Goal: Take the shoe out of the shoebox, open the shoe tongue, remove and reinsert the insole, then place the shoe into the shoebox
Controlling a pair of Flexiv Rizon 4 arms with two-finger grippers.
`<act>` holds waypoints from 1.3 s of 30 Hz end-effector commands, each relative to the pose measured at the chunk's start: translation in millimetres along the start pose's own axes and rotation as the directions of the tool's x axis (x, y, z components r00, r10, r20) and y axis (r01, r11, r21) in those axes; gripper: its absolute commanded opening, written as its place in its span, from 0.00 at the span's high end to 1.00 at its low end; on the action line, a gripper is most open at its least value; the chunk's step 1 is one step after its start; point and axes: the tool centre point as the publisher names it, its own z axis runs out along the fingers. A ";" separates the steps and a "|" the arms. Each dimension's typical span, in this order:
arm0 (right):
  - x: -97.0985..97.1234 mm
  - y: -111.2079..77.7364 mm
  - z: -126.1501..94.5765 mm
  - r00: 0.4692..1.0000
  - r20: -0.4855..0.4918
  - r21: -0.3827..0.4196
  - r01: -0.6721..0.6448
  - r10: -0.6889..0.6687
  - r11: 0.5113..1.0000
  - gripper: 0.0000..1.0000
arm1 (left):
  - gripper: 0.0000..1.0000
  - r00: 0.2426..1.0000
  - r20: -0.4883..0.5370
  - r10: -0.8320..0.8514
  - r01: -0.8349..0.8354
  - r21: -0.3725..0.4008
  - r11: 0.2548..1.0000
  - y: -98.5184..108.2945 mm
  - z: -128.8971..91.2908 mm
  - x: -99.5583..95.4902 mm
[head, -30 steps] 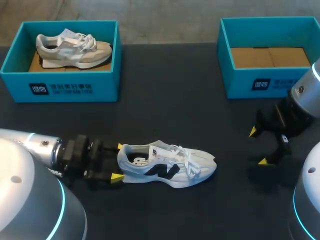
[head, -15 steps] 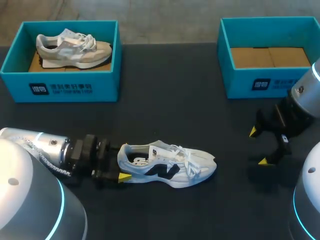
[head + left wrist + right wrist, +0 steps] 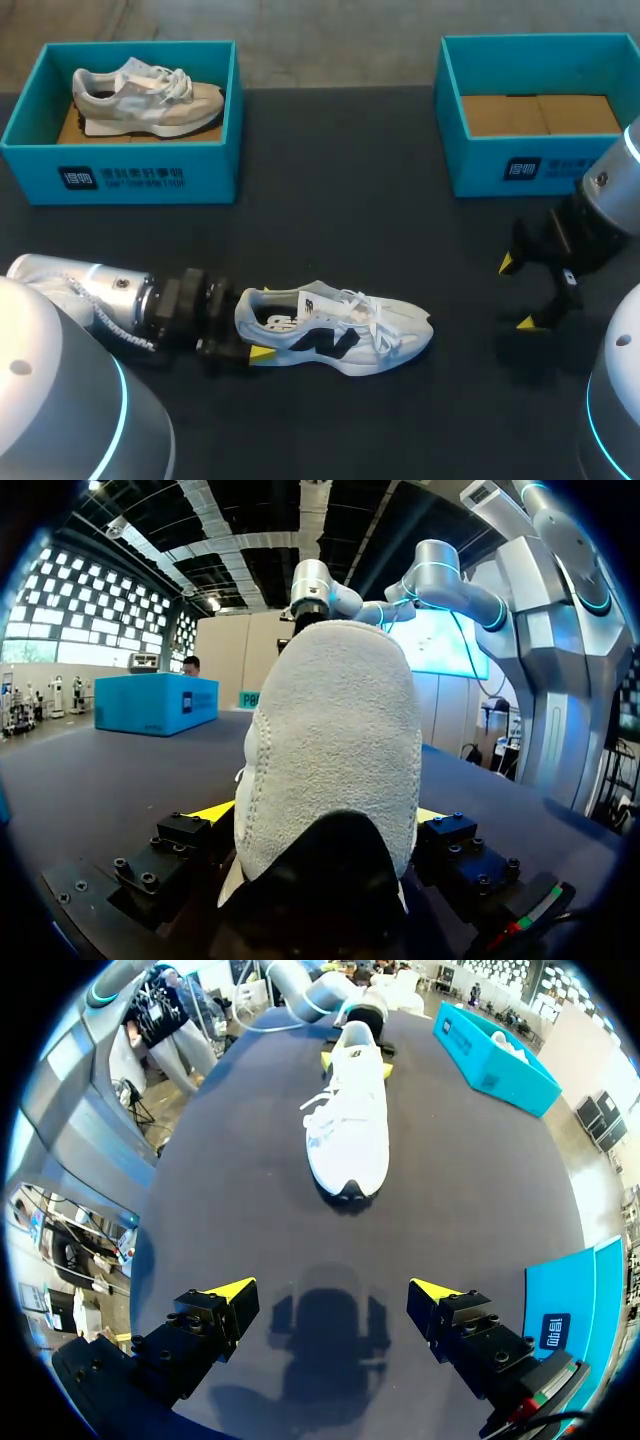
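A white shoe with black side marks [image 3: 335,330] lies on its sole on the dark table [image 3: 340,180], toe to the right. My left gripper [image 3: 250,322] is at its heel, open. The heel [image 3: 325,750] stands between the two fingers, and one yellow tip [image 3: 262,352] shows on the near side. Far right, my right gripper [image 3: 517,292] hangs open over bare table with nothing in it. In its wrist view, the shoe [image 3: 350,1120] lies well ahead of that gripper [image 3: 332,1290], toe toward it. An empty teal shoebox [image 3: 520,165] stands at the back right.
A second teal shoebox [image 3: 120,170] at the back left holds a grey and beige shoe [image 3: 145,95]. Bare table lies between the two boxes and between the white shoe and my right gripper.
My left gripper has slid right along the table until its fingers straddle the shoe's heel. The shoe and my right arm have not moved.
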 end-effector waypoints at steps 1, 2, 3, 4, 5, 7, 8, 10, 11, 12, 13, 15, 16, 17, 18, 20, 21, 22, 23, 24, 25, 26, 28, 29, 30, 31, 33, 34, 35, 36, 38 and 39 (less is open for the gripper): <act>0.6 0.4 0.8 1.000 0.002 0.003 -0.001 0.001 1.000 0.00 | 0.00 1.000 0.001 -0.003 0.003 0.003 1.000 2.0 5.2 -0.3; 0.6 0.4 0.8 1.000 0.002 0.003 -0.001 0.001 1.000 0.00 | 0.00 1.000 0.001 -0.003 0.003 0.004 1.000 2.3 5.6 0.0; 0.6 0.4 0.8 1.000 0.002 0.003 -0.001 0.001 1.000 0.00 | 0.00 1.000 0.002 -0.005 0.005 0.005 1.000 3.0 6.3 0.6; 0.6 0.4 0.8 1.000 0.002 0.003 -0.001 0.001 1.000 0.00 | 0.00 1.000 0.003 -0.006 0.006 0.006 1.000 3.6 6.7 1.1; 0.6 0.4 0.8 1.000 0.002 0.003 -0.001 0.001 1.000 0.00 | 0.00 1.000 0.004 -0.008 0.008 0.006 1.000 4.1 6.9 1.4; 0.6 0.4 0.8 1.000 0.002 0.003 -0.001 0.001 1.000 0.00 | 0.00 1.000 0.006 -0.010 0.010 0.007 1.000 4.7 7.2 1.9; 0.6 0.4 0.8 1.000 0.002 0.003 -0.001 0.001 1.000 0.00 | 0.00 1.000 0.008 -0.012 0.012 0.007 1.000 5.1 7.4 2.0; 0.6 0.4 0.8 1.000 0.002 0.003 -0.001 0.001 1.000 0.00 | 0.00 1.000 0.010 -0.014 0.014 0.007 1.000 5.6 7.7 1.7; 0.6 0.4 0.8 1.000 0.002 0.003 -0.001 0.001 1.000 0.00 | 0.00 1.000 0.012 -0.015 0.015 0.008 1.000 5.8 8.0 1.5; 0.6 0.4 0.8 1.000 0.002 0.003 -0.001 0.001 1.000 0.00 | 0.00 1.000 0.012 -0.016 0.015 0.008 1.000 5.8 8.1 1.4; 0.6 0.4 0.8 1.000 0.002 0.003 -0.001 0.001 1.000 0.00 | 0.33 1.000 0.014 -0.016 0.016 0.009 1.000 5.9 8.5 1.3; 0.6 0.4 0.8 1.000 0.002 0.003 -0.001 0.001 1.000 0.00 | 1.00 1.000 0.019 -0.015 0.015 0.009 1.000 5.9 9.1 1.5; 0.6 0.4 0.8 1.000 0.002 0.003 -0.001 0.001 1.000 0.00 | 1.00 1.000 0.013 -0.015 0.015 0.010 1.000 6.0 9.2 1.5; 0.6 0.4 0.8 1.000 0.002 0.003 -0.001 0.001 1.000 0.00 | 1.00 1.000 0.012 -0.014 0.014 0.011 1.000 6.0 9.3 1.5; 0.6 0.4 0.8 1.000 0.002 0.003 -0.001 0.001 1.000 0.00 | 1.00 1.000 0.012 -0.014 0.014 0.011 1.000 6.1 9.3 1.5; 0.6 0.4 0.8 1.000 0.002 0.003 -0.001 0.001 1.000 0.00 | 1.00 1.000 0.008 -0.018 0.018 0.016 1.000 6.2 9.1 1.6; 0.6 0.4 0.8 1.000 0.002 0.003 -0.001 0.001 1.000 0.00 | 1.00 1.000 0.003 -0.017 0.017 0.013 1.000 6.0 8.5 1.7; 0.6 0.4 0.8 1.000 0.002 0.003 -0.001 0.001 1.000 0.00 | 1.00 1.000 0.003 -0.017 0.017 0.013 1.000 6.0 8.5 1.7; 0.6 0.4 0.8 1.000 0.002 0.003 -0.001 0.001 1.000 0.00 | 1.00 1.000 0.003 -0.017 0.017 0.013 1.000 6.0 8.5 1.7; 0.6 0.4 0.8 1.000 0.002 0.003 -0.001 0.001 1.000 0.00 | 1.00 1.000 0.003 -0.017 0.017 0.013 1.000 6.0 8.5 1.7; 0.6 0.4 0.8 1.000 0.002 0.003 -0.001 0.001 1.000 0.00 | 1.00 1.000 0.003 -0.017 0.017 0.013 1.000 6.0 8.5 1.7; 0.6 0.4 0.8 1.000 0.002 0.003 -0.001 0.001 1.000 0.00 | 1.00 1.000 0.003 -0.017 0.017 0.013 1.000 6.0 8.5 1.7; 0.6 0.4 0.8 1.000 0.002 0.003 -0.001 0.001 1.000 0.00 | 1.00 1.000 0.003 -0.017 0.017 0.013 1.000 6.0 8.5 1.7; 0.6 0.4 0.8 1.000 0.002 0.003 -0.001 0.001 1.000 0.00 | 1.00 1.000 0.003 -0.017 0.017 0.013 1.000 6.0 8.5 1.7; 0.6 0.4 0.8 1.000 0.002 0.003 -0.001 0.001 1.000 0.00 | 1.00 1.000 0.003 -0.017 0.017 0.013 1.000 6.0 8.5 1.7; 0.6 0.4 0.8 1.000 0.002 0.003 -0.001 0.001 1.000 0.00 | 1.00 1.000 0.003 -0.017 0.017 0.013 1.000 6.0 8.5 1.7; 0.6 0.4 0.8 1.000 0.002 0.003 -0.001 0.001 1.000 0.00 | 1.00 1.000 0.003 -0.017 0.017 0.013 1.000 6.0 8.5 1.7; 0.6 0.4 0.8 1.000 0.002 0.003 -0.001 0.001 1.000 0.00 | 1.00 1.000 0.003 -0.017 0.017 0.013 1.000 6.0 8.5 1.7; 0.6 0.4 0.8 1.000 0.002 0.003 -0.001 0.001 1.000 0.00 | 1.00 1.000 0.003 -0.017 0.017 0.013 1.000 6.0 8.5 1.7; -2.7 4.7 -3.1 1.000 0.003 0.018 0.018 -0.018 1.000 0.00 | 1.00 1.000 0.003 -0.017 0.017 0.013 1.000 6.0 8.5 1.7; -7.0 12.4 -10.2 1.000 0.017 0.045 0.008 -0.009 0.999 0.00 | 1.00 1.000 0.003 -0.017 0.017 0.013 1.000 6.0 8.5 1.7; -7.3 19.5 -14.3 0.998 0.041 0.057 0.048 -0.051 0.997 0.00 | 1.00 1.000 0.003 -0.017 0.017 0.013 1.000 6.0 8.5 1.7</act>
